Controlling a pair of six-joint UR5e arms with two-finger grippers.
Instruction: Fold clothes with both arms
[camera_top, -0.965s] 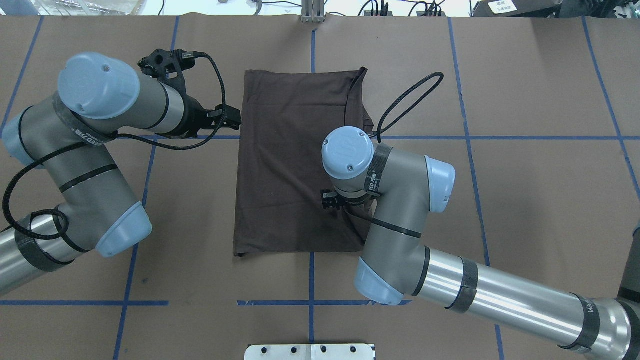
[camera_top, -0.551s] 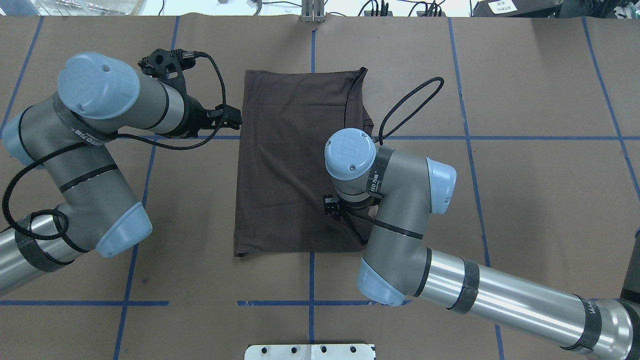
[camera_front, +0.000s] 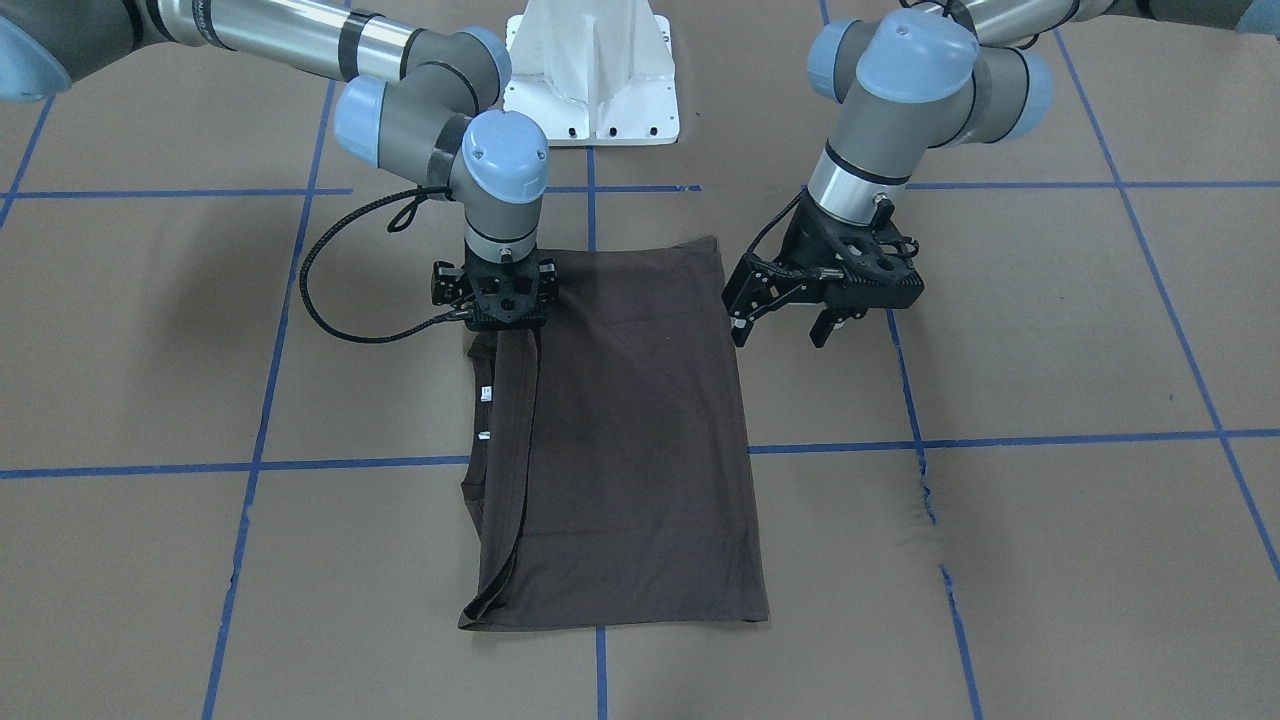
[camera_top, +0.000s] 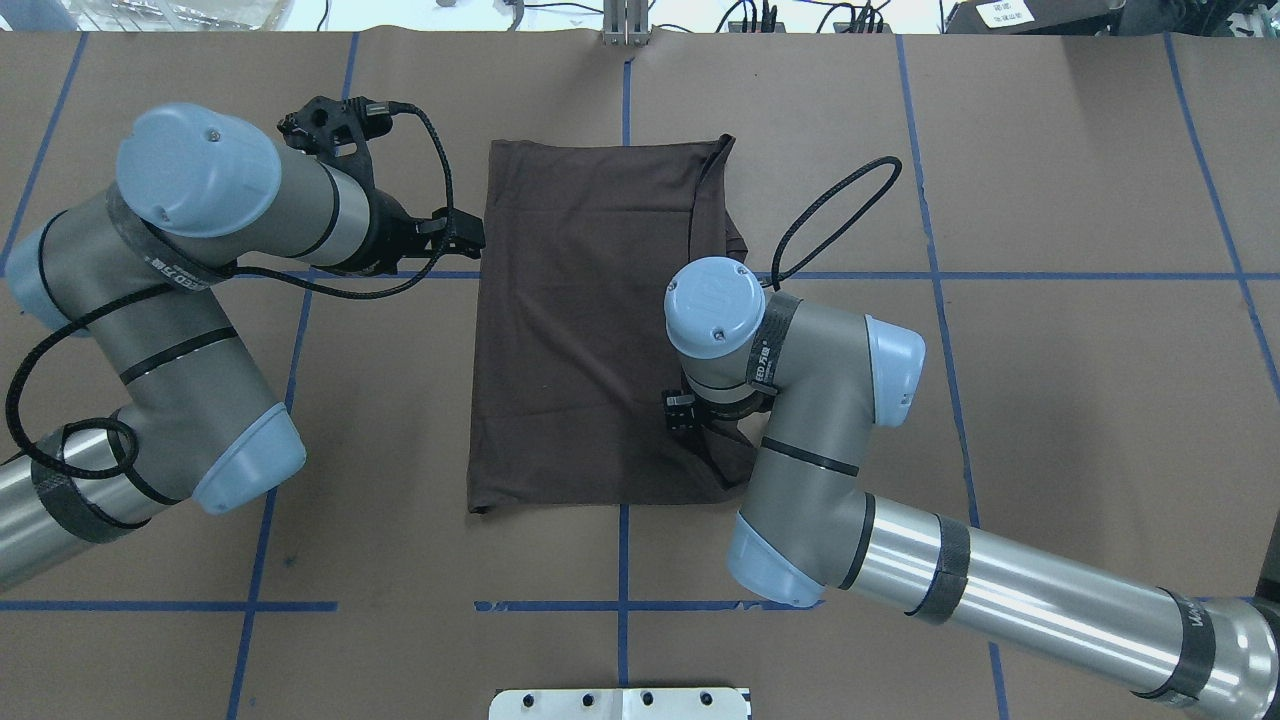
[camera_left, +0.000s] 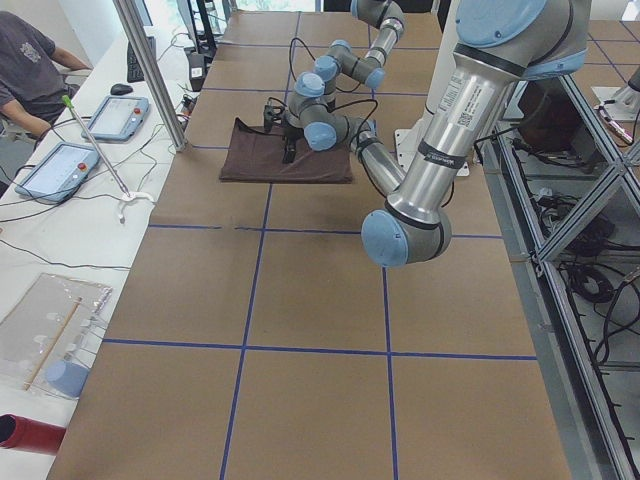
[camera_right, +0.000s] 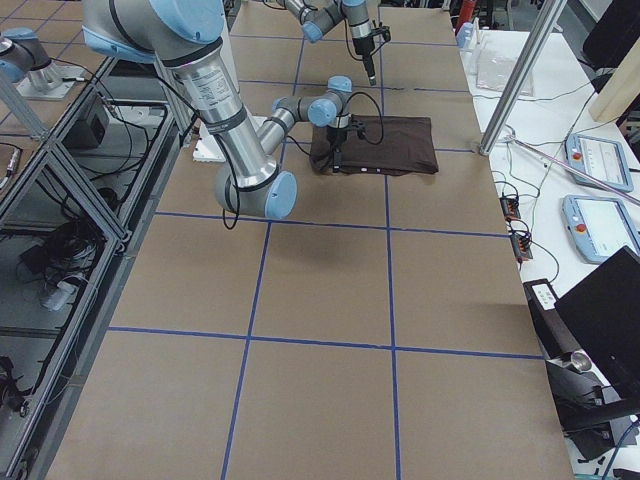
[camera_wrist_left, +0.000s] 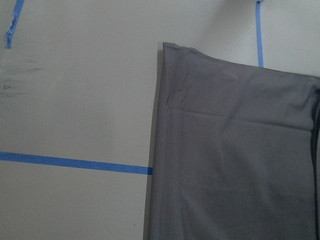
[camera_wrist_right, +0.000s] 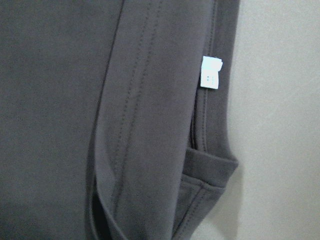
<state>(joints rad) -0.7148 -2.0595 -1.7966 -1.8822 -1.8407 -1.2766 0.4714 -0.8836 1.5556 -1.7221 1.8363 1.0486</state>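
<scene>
The dark brown-grey T-shirt (camera_front: 640, 430) lies folded into a long rectangle in the middle of the table (camera_top: 580, 330). A narrow folded strip with white tags (camera_front: 484, 393) runs along its edge on my right arm's side. My right gripper (camera_front: 503, 322) points straight down onto the near end of that strip and is open; the wrist hides the fingers in the overhead view (camera_top: 688, 414). The right wrist view shows the strip and a white tag (camera_wrist_right: 211, 72) close up. My left gripper (camera_front: 780, 335) is open and empty beside the opposite edge (camera_top: 465, 232).
The white base pedestal (camera_front: 592, 80) stands at the table's robot side. Blue tape lines (camera_top: 1000, 276) cross the brown paper. Past the table's far edge in the exterior left view are a metal post (camera_left: 150, 70), tablets (camera_left: 115, 115) and a seated person (camera_left: 30, 60).
My right arm has moved toward the robot's side and slightly outward, and the shirt's near right corner has shifted with it. The left arm has stayed put.
</scene>
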